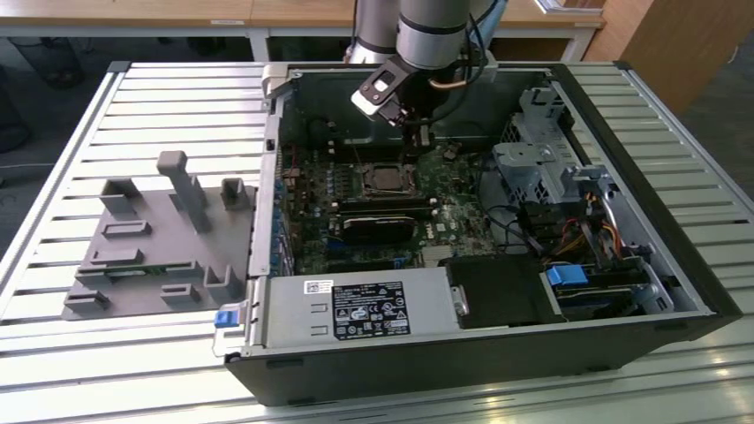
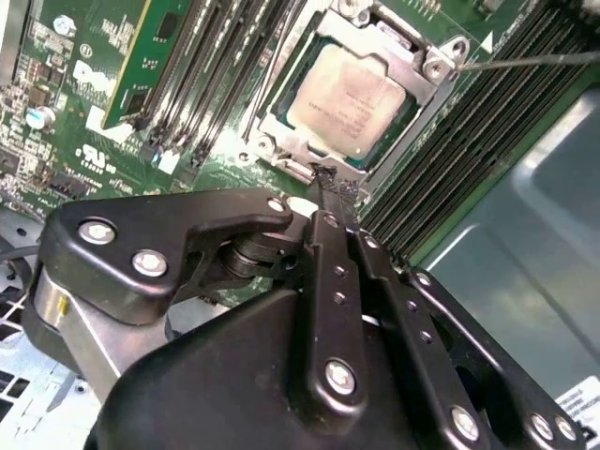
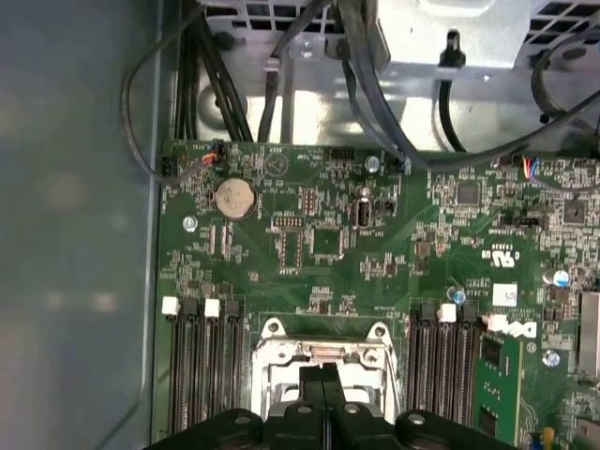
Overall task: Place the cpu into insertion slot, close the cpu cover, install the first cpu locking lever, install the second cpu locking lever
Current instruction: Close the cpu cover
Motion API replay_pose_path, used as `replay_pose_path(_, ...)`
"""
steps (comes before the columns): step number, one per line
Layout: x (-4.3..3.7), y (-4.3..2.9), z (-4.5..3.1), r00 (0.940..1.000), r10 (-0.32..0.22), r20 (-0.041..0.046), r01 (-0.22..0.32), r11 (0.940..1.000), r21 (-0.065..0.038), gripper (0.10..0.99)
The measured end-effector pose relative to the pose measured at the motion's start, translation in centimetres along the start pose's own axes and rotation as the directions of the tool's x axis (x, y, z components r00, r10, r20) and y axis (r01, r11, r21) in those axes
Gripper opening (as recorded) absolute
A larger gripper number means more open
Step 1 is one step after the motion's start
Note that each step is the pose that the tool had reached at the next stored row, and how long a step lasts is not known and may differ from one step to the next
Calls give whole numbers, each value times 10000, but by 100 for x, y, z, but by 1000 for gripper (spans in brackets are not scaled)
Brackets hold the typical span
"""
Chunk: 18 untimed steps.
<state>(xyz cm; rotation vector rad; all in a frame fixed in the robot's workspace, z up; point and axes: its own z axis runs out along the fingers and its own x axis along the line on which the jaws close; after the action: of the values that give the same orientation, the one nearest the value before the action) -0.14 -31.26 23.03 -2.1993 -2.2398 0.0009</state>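
Observation:
In the second wrist view the cpu, dull silver, lies flat in the insertion slot on the green board. The cpu cover, a silvery frame, lies down around it. A thin locking lever rod juts from one corner of the socket, and another thin rod runs along a neighbouring side. My gripper is shut, fingers pressed together with nothing between them, its tip at the socket's edge. The first wrist view has the gripper over the cover. In the exterior view the gripper hangs just behind the cpu.
The open computer case lies on a slatted metal table. Black memory slots flank the socket, and one holds a green module. Cables and a drive cage fill the exterior view's right. A grey fixture stands at the exterior view's left.

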Motion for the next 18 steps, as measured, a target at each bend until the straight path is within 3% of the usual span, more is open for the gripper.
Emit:
replay_pose_path(10, 4, -181, 6, 10000, 1, -4, -1, 10000, -2, 106)
replay_pose_path(18, 5, -237, 6, 10000, 1, -3, -1, 10000, -1, 106)
